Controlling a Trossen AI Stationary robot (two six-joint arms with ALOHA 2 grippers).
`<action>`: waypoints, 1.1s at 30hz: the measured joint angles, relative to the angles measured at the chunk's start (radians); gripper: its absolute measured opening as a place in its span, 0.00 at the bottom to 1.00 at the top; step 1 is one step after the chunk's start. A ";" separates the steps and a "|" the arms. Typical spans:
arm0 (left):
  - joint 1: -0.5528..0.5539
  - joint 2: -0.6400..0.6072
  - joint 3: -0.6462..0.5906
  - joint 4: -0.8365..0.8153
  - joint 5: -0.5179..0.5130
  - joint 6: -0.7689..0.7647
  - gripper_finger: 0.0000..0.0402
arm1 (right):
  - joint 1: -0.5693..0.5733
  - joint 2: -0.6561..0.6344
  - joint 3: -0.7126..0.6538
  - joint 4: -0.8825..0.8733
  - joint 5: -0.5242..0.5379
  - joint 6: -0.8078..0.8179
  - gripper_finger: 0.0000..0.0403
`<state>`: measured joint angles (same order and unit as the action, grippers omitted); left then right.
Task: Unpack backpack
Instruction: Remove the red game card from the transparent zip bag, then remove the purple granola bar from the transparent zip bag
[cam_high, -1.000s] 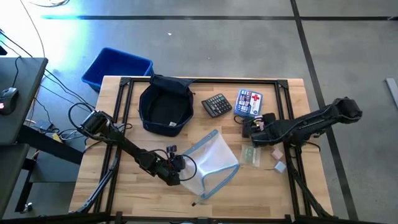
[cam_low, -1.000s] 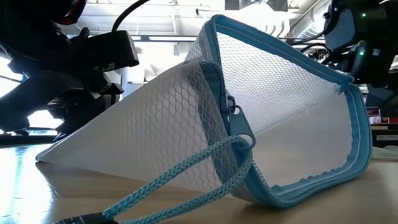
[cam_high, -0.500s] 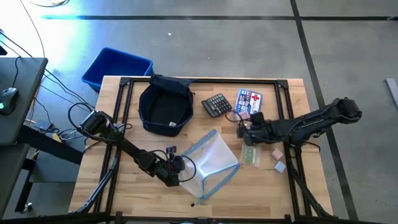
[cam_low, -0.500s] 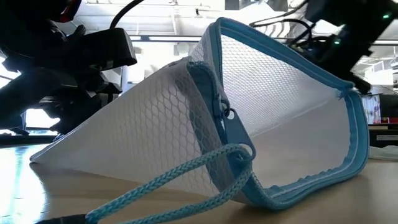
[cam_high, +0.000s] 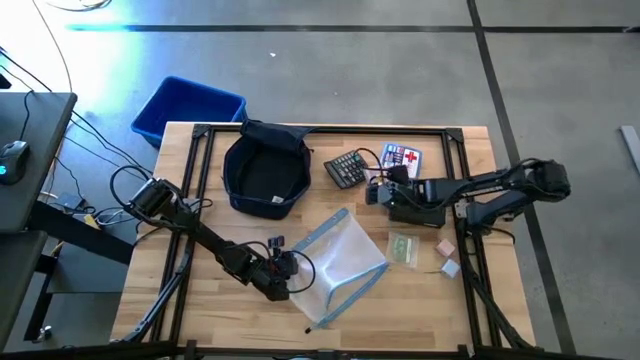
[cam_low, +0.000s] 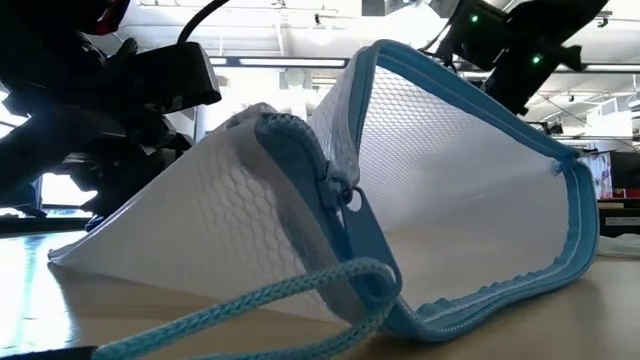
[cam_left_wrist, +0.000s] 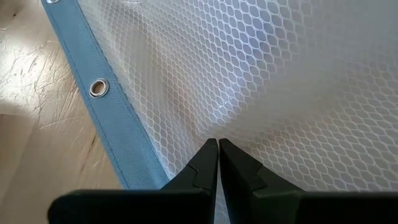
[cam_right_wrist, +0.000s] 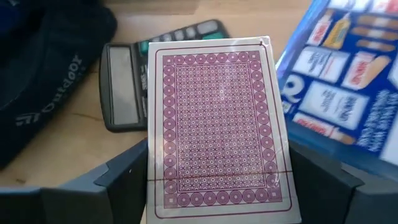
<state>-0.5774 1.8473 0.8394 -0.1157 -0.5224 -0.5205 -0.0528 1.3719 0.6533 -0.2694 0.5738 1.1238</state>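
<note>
High view: at 7 o'clock, left gripper pinched together on white mesh zip pouch with blue trim. At 11 o'clock, floppy navy fabric backpack, gaping. At 2 o'clock, right gripper, spread wide around maroon-patterned card deck. Best set down level, beside black calculator.

The counter is bare in front of the backpack. The mesh pouch fills the front middle. The calculator and first-aid box crowd the far right.
</note>
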 joint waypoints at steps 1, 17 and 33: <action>-0.001 0.000 0.000 0.001 0.000 0.000 0.00 | 0.000 0.011 0.000 0.003 -0.013 0.000 0.78; -0.001 0.000 0.001 0.003 0.007 0.000 0.00 | 0.398 0.055 0.098 0.206 0.151 -0.380 0.86; 0.000 0.000 0.001 0.008 0.007 -0.002 0.00 | 0.877 0.793 0.797 -0.060 0.111 -0.299 0.79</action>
<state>-0.5777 1.8473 0.8402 -0.1081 -0.5152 -0.5224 0.8237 2.1648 1.4506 -0.3298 0.6845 0.8248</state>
